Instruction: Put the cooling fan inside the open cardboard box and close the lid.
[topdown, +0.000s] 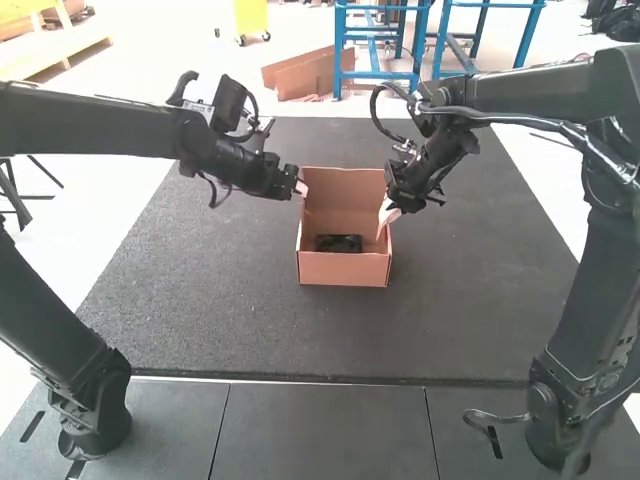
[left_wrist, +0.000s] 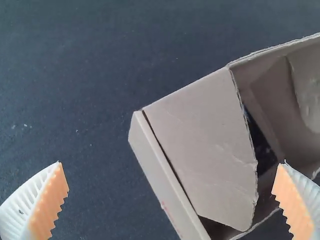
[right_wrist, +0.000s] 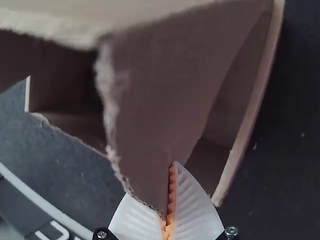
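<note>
A small cardboard box (topdown: 343, 262) is seen standing in the middle of a dark grey mat (topdown: 200, 290) that is laid over the tabletop (topdown: 320, 430). The box is open at the top, and its back lid flap (topdown: 343, 185) is stood up. The black cooling fan (topdown: 338, 242) is found lying flat inside the box, on its bottom.

The left tool (topdown: 297, 187) is held just beside the top left corner of the box. Its white ribbed fingers (left_wrist: 42, 205) with orange pads are spread wide apart, and nothing is gripped by them. In the left wrist view, the left side flap (left_wrist: 200, 160) of the box is seen between the two fingers. One finger is kept well apart from it, and the other is close to the box edge.

The right tool (topdown: 390, 210) is held at the right edge of the box. Its two fingers are pressed together on the right side flap (right_wrist: 150, 110), which is pinched near its torn edge. The lid is not yet closed
</note>
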